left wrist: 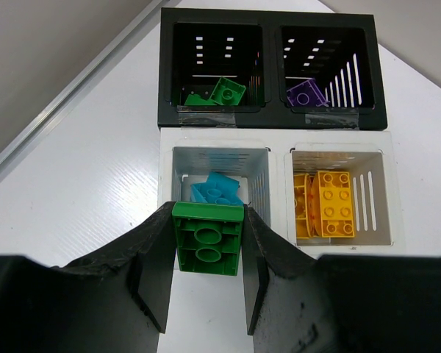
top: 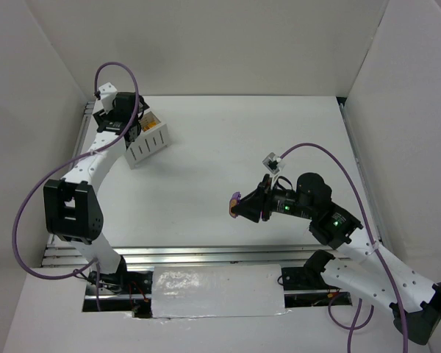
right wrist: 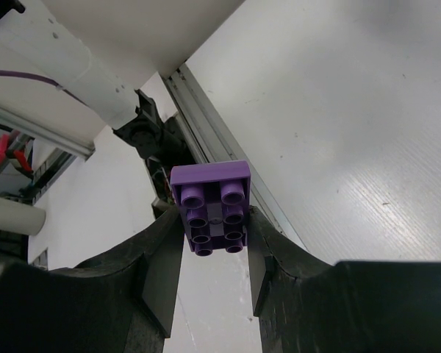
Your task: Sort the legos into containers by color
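While the left claw (left wrist: pixel 207 220) is clamped on a green brick (left wrist: pixel 207 243), it hangs over the near rim of the white compartment that holds teal bricks (left wrist: pixel 219 190), part of the joined block of containers (left wrist: pixel 278 184). Let go here, the brick would likely drop among the teal ones or bounce off the rim onto the bench (top: pixel 228 147). Its proper home looks to be the far-left black compartment, where other green pieces (left wrist: pixel 226 91) lie, so the arm needs to reach further first.

Beside that compartment, the far-right black one holds a lone purple piece (left wrist: pixel 306 94), and the near-right white one holds orange bricks (left wrist: pixel 331 202).

Well apart from the containers, the right claw (right wrist: pixel 214 220) grips a purple brick (right wrist: pixel 213 195) in the air above the open bench. Only the brick's lower end sits between the fingers, and most of it juts past the tips, so a jolt could twist it loose. Because the left arm is crowding the containers, bringing the right one in now risks a collision.

Underfoot, the bench is smooth white with a faint streaky sheen. Plain white walls (top: pixel 206 44) enclose it on three sides, and a metal rail (top: pixel 206 254) runs along the near edge.
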Tool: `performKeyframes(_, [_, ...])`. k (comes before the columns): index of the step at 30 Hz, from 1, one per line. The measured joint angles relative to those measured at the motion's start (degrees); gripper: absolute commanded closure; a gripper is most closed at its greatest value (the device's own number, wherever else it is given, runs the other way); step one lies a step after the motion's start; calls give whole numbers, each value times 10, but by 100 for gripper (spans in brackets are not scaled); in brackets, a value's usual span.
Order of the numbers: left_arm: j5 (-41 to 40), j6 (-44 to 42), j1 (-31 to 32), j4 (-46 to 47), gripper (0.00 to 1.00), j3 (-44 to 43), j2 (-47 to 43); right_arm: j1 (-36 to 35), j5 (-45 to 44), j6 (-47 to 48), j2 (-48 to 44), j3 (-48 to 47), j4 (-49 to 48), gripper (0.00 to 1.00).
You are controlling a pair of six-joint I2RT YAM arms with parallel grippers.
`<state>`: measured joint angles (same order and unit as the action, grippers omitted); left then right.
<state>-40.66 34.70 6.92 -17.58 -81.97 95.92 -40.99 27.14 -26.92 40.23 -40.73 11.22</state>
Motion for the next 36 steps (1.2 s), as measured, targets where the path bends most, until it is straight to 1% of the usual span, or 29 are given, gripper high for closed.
performKeyframes(14, [1, -2, 0, 0, 100, -5, 14, 0, 0, 11, 0, 0, 6, 100])
performKeyframes(21, [12, -16, -6, 10, 100, -26, 14, 0, 1, 11, 0, 0, 6, 100])
performKeyframes(24, [28, -18, -22, 16, 100, -57, 28, 0, 3, 11, 1, 0, 5, 100])
performKeyframes(27, [37, -30, -46, 39, 100, -87, 47, 0, 7, 10, 5, 5, -2, 100])
performKeyframes(30, [37, -45, -66, 70, 100, -94, 59, 0, 10, 10, 14, 12, -6, 100])
performKeyframes(36, [35, -83, -74, 141, 100, -94, 92, 0, 21, 10, 38, 19, -16, 100])
